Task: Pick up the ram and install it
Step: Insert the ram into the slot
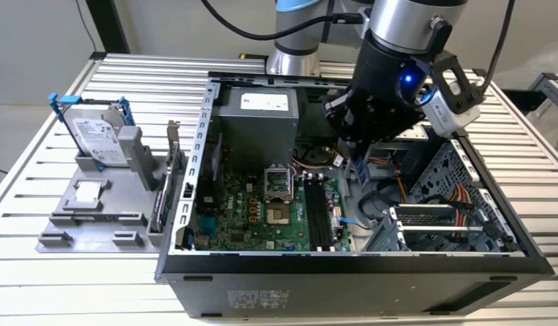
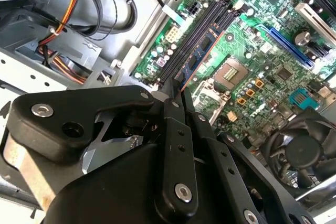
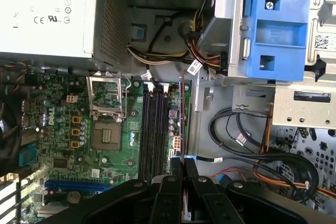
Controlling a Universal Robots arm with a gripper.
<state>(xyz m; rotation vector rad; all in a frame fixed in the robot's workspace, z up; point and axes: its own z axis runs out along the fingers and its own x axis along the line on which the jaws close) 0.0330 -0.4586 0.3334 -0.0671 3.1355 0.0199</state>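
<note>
Lab bench, open computer case

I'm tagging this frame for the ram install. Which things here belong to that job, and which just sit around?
Job:
- ram, held on edge in the gripper
- black memory slots
- motherboard

Lying about:
- hard drive on the grey stand
- power supply
- blue drive bracket
- fan

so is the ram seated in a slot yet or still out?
Out. The end effector is shut on the ram, held on edge above the motherboard slots; in the exterior view it hangs clear above the board.
</note>
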